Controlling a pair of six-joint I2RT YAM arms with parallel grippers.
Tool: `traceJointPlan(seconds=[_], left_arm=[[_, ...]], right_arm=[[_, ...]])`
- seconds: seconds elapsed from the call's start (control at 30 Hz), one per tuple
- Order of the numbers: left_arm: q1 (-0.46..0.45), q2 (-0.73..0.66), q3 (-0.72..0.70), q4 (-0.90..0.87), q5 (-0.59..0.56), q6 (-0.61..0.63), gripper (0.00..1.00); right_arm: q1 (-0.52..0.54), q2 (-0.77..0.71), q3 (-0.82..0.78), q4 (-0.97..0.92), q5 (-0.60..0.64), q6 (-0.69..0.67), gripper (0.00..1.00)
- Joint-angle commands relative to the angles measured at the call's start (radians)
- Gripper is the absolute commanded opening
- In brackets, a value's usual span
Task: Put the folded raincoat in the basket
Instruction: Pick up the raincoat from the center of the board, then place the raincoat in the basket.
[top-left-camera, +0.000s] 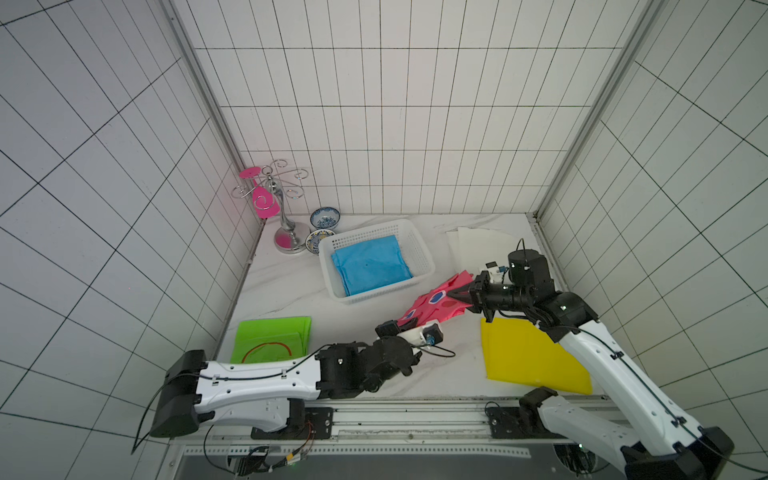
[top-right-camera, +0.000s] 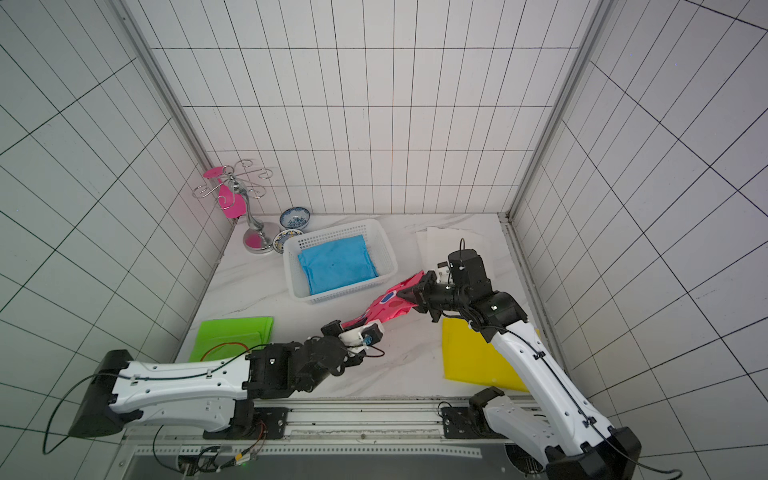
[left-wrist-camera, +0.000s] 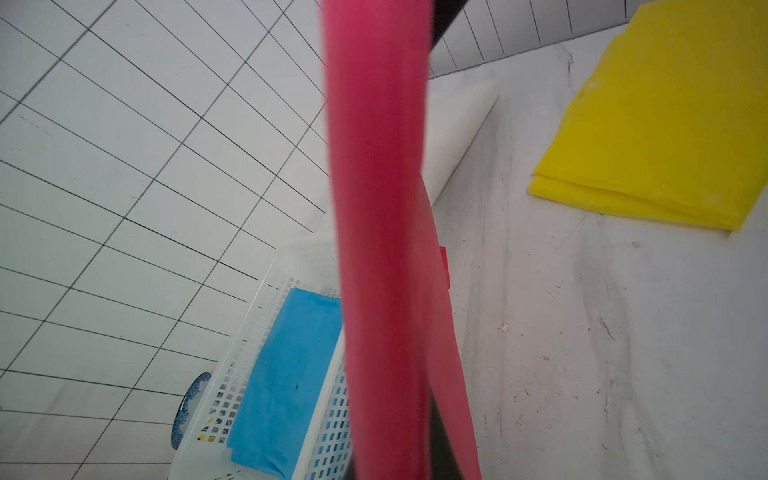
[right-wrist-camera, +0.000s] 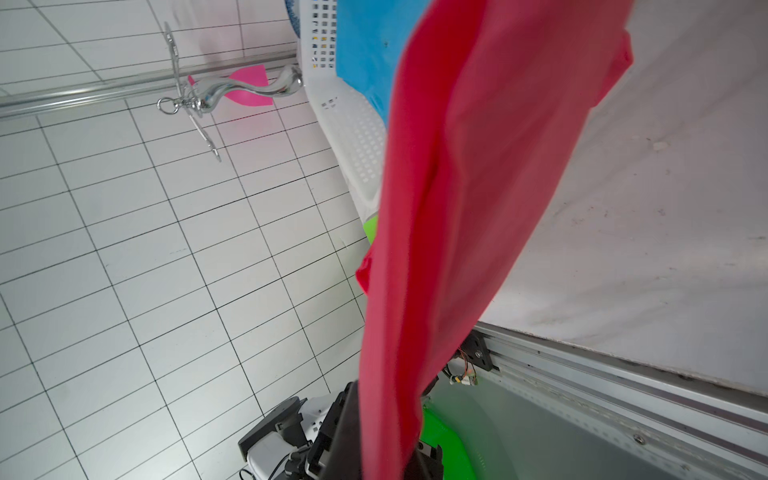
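Lying inside the basket: a blue raincoat, apparently folded.

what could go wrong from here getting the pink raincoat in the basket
The pink raincoat hangs between the left gripper and right gripper, held only at its ends, so its folds may open.
Its hanging edge could snag the basket wall.
The blue raincoat covers the basket floor, so the pink one may overhang the rim.

Four coloured raincoats — (two bowls)
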Motion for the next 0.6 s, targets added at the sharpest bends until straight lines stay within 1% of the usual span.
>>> traceJointPlan(seconds=[0.0,0.13,0.2,0.37,0.5,0.57], left_arm=[[0.039,-0.060,0.086,-0.044,-0.020,0.059,0.00],[0.128,-0.092,0.162,-0.058,0.017,0.155,0.00],[0.191,-0.096,0.190,-0.051,0.045,0.214,0.00],[0.387,-0.092,0.241,-0.042,0.131,0.350,0.00],[0.557,-0.071,0.250,0.002,0.189,0.427,0.00],[0.625,-0.050,0.244,0.040,0.198,0.479,0.00]], right_arm=[[-0.017,0.051,0.125,-0.030,0.069,-0.082,0.00],[-0.017,0.155,0.256,-0.001,0.015,-0.121,0.00],[-0.017,0.212,0.324,0.003,0.002,-0.154,0.00],[-0.019,0.381,0.484,0.060,-0.004,-0.272,0.00],[-0.019,0.548,0.583,0.174,-0.093,-0.291,0.00],[-0.019,0.634,0.641,0.211,-0.130,-0.292,0.00]])
